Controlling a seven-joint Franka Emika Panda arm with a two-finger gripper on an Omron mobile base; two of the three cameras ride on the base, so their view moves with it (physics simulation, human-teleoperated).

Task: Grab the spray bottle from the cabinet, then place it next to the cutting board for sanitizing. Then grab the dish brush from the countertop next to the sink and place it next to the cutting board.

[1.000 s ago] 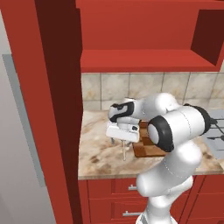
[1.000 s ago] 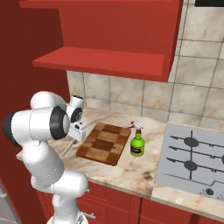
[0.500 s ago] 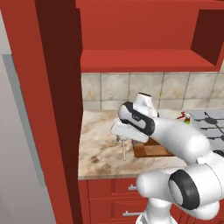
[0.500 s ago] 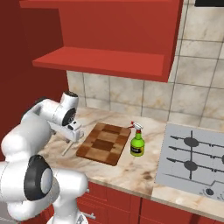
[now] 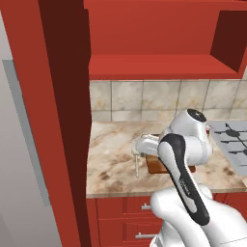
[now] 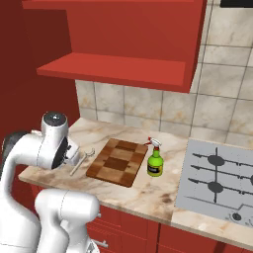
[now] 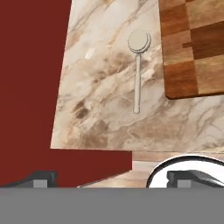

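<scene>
The arm has swung back from the cutting board point(image 6: 118, 161) over the last second; its wrist now sits lower and closer to the base than it did 1 second ago, and the hand no longer hangs directly over the board's left edge. The fingers point(image 7: 113, 178) stand spread wide and hold nothing.

The dish brush point(image 7: 138, 70) lies flat on the counter point(image 7: 105, 122), just beside the board's left edge, apart from it, head away from the counter's front edge in the hand view. Same brush in the right base view point(image 6: 81, 162), between the arm and the board.

The spray bottle point(image 6: 155, 159) stands upright just beside the board's right edge, near the hob point(image 6: 220, 178).

Reading: 2 items now flank the board, 1 on each side, both free of the hand. Both placements look done; the withdrawal suggests the task is at or near its end. Risk: low, provided the retreating arm clears the brush handle.
</scene>
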